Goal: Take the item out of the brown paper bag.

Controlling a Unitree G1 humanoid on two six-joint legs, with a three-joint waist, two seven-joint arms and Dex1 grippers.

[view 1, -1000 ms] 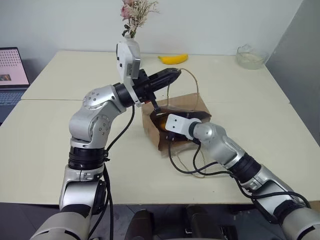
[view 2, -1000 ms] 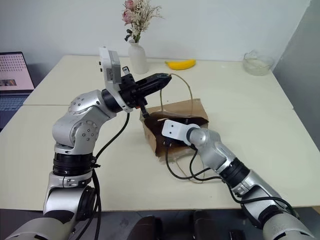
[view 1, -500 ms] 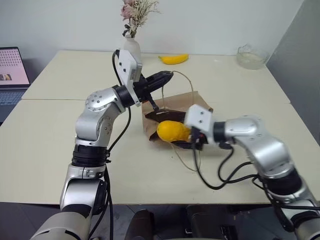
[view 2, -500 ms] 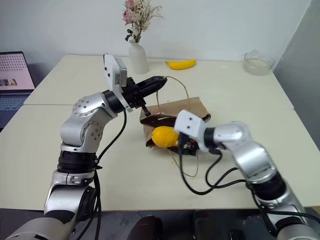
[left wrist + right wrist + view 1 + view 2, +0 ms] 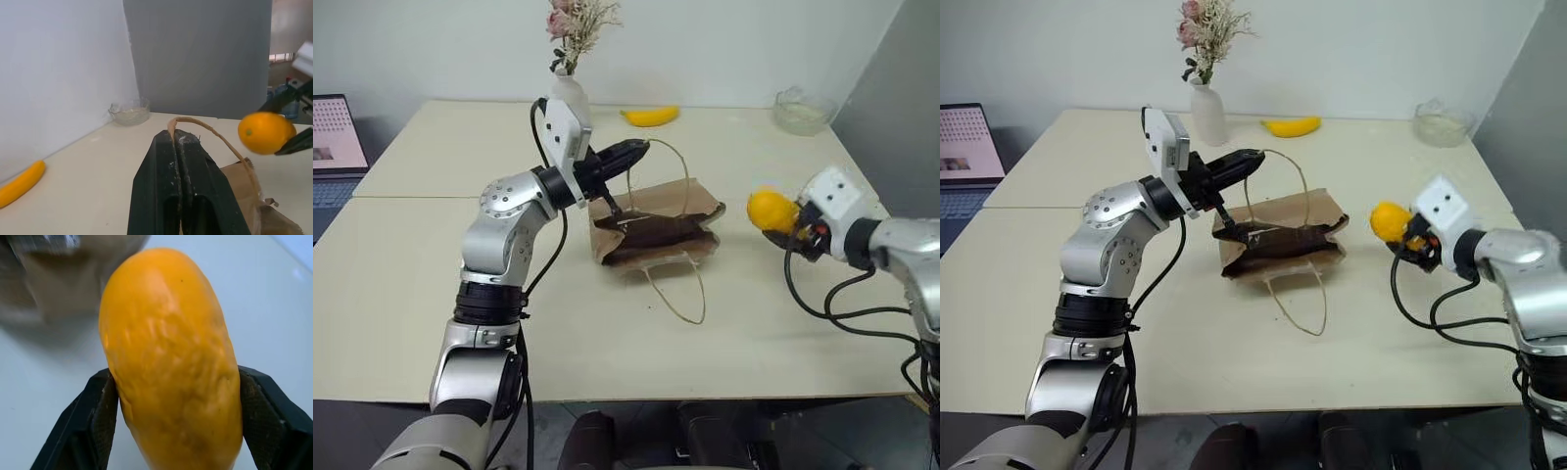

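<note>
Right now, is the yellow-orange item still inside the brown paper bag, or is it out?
Out. The right gripper holds the item in the air, to the right of the brown paper bag and apart from it.

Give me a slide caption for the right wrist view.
Right gripper jaws clamped on either side of the yellow-orange fruit, held clear of the brown paper bag lying behind it.

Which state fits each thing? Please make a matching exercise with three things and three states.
Things:
1. yellow-orange fruit
2. brown paper bag
3. banana

States:
A. lying at the table's far edge
B. clamped in the right gripper, clear of the bag
C. its cord handle pinched by the left gripper

Pairs: 1-B, 2-C, 3-A
</note>
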